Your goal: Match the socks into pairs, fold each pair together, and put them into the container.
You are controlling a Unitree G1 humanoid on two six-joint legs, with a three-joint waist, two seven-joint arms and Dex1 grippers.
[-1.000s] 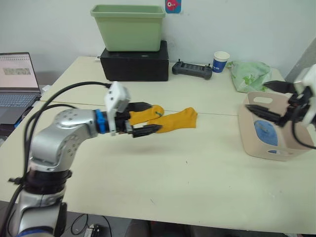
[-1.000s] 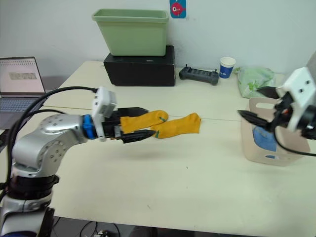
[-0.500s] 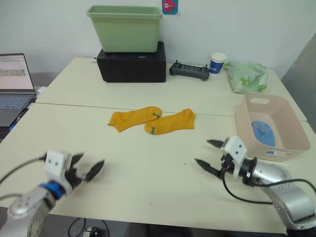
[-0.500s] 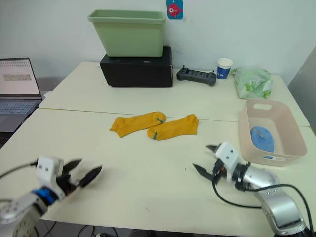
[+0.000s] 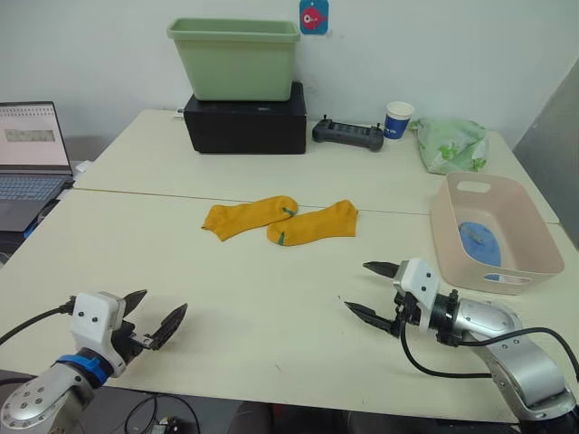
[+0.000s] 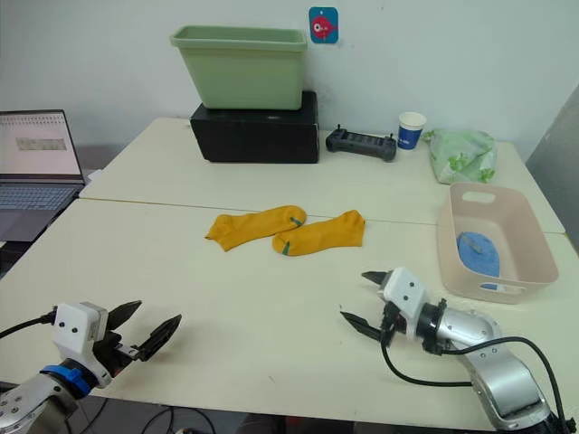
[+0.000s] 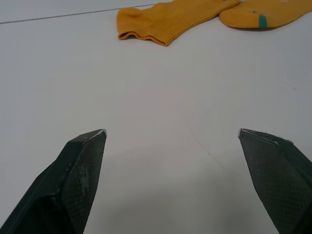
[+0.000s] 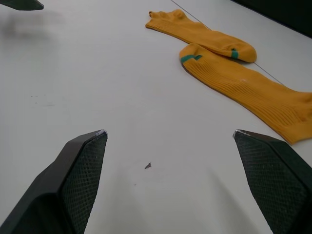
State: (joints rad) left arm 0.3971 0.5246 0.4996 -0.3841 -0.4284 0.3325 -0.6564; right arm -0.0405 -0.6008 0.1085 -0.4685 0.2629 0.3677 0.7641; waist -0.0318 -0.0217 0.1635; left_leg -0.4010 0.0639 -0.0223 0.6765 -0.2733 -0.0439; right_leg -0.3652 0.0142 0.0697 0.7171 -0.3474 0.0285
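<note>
Mustard socks (image 5: 280,220) lie side by side, ends overlapping, at the centre of the bench (image 5: 271,298). A blue sock (image 5: 479,242) sits in the pink container (image 5: 534,237) at right. My left gripper (image 5: 152,318) at lower left and my right gripper (image 5: 371,289) at lower right both hover spread wide, holding nothing.

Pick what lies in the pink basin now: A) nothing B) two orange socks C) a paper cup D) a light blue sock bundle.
D: a light blue sock bundle lies in the basin, while both orange socks lie on the table.
</note>
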